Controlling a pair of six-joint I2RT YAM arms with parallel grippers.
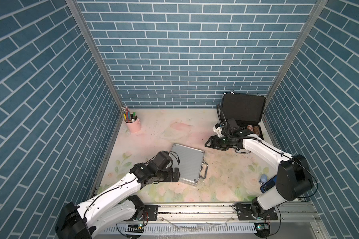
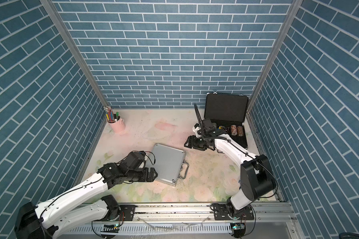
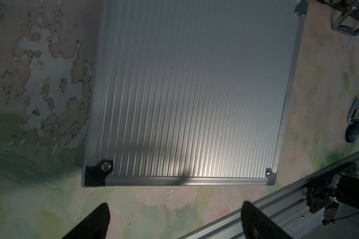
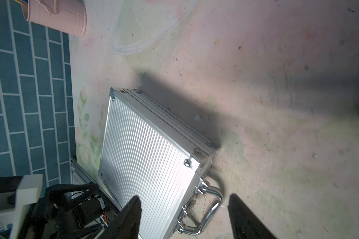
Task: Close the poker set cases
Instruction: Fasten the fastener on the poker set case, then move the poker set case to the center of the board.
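Silver case [image 1: 188,164] lies shut at the middle of the table [image 1: 226,178]. Black case [image 1: 244,112] at 2 o'clock is open (lid up), with chips [image 2: 236,130] inside. Pink cup [image 1: 133,125] at 10 o'clock holds pens [image 1: 127,115]. Left gripper [image 1: 177,174] and right gripper [image 1: 208,142] have fingers apart, holding nothing.

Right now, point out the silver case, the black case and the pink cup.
silver case [image 1: 188,163], a top view, middle of its ribbed lid.
black case [image 1: 244,108], a top view, foam lining of its raised lid.
pink cup [image 1: 133,126], a top view, its outer wall.
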